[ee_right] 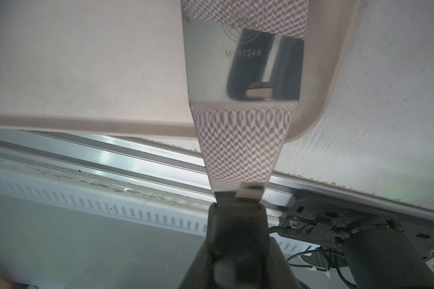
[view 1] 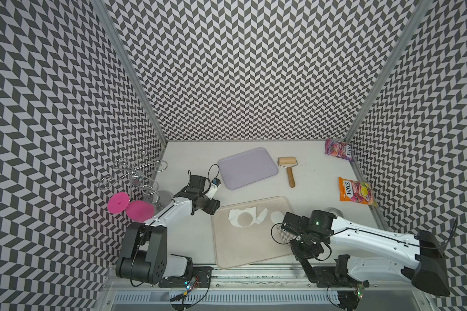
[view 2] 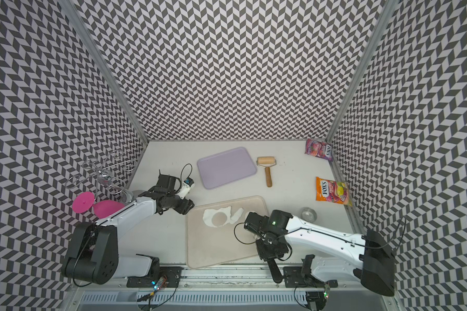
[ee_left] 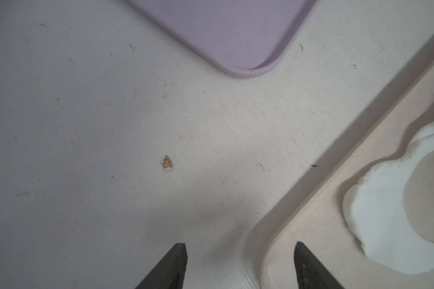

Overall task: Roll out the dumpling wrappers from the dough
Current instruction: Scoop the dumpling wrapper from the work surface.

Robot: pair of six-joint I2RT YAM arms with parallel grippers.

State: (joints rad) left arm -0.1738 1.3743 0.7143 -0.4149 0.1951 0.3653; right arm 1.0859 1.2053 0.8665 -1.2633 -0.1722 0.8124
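Observation:
On the beige tray [view 1: 254, 250] lies the dough [view 1: 235, 215], a thin ragged white sheet with a round hole, and a torn strip of it [view 1: 263, 214]. To their right lies one round dumpling wrapper [view 1: 277, 216]. My right gripper [view 1: 301, 242] [ee_right: 236, 250] is shut on the black handle of a spatula [ee_right: 243, 82]. Its shiny blade [view 1: 285, 237] hangs over the tray's right side, just nearer than the wrapper. My left gripper [view 1: 215, 208] [ee_left: 239, 250] is open and empty, astride the tray's far left corner [ee_left: 273, 237]. The wooden roller [view 1: 287, 163] lies on the table behind the tray.
A lilac tray [view 1: 247, 168] sits behind the beige one, left of the roller. Two candy bags [view 1: 339, 149] [view 1: 355, 192] lie along the right wall, with a shiny ring [view 2: 309, 214] nearby. A wire rack [view 1: 135, 172] and two pink discs [view 1: 117, 203] stand at the left wall.

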